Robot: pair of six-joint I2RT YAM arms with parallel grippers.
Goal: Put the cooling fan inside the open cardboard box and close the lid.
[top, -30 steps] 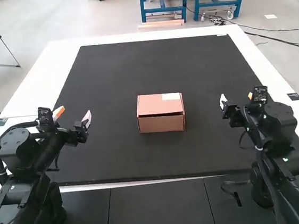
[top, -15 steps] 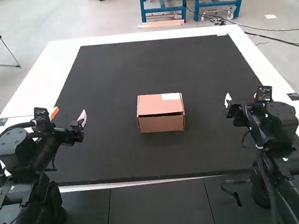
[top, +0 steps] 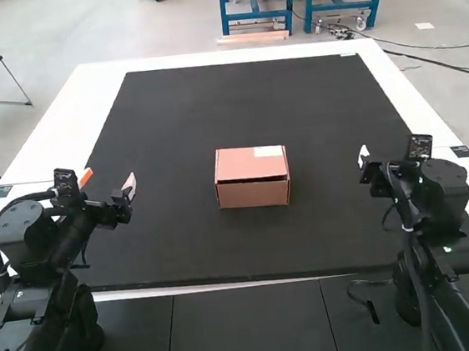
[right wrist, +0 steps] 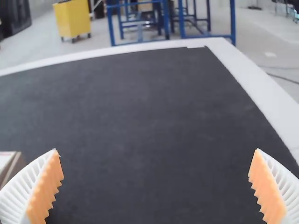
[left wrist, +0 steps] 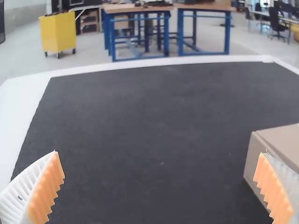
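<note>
Carrying everything, the white counter (top: 52, 119) shows as a pale border around a large black mat (top: 243, 99) that covers most of its top. Beyond its far edge, the left wrist view takes in blue metal frames (left wrist: 163, 28) and a yellow cart (left wrist: 58, 31).

The left arm (top: 28, 243) stands at the near left corner of the mat and the right arm (top: 439, 204) at the near right corner, both well apart from the cardboard box (top: 251, 176). The box sits at the middle of the mat with its lid down flat and a small white label (top: 268, 151) on top. Whether the cooling fan is inside I cannot tell, since the lid covers it.

The left gripper (top: 109, 182) hangs above the near left part of the mat. Its white ribbed fingers (left wrist: 44, 193) with orange pads are spread wide, with nothing between them. The right gripper (right wrist: 156, 186) is spread just as wide over bare mat, and its fingers (right wrist: 268, 191) also hold nothing.

In my judgement the task is at its last step or already finished, because the lid is closed and both arms are away from the box. The next move calls for very little, perhaps only a light press on the lid if an edge is not fully seated, which I cannot confirm.
</note>
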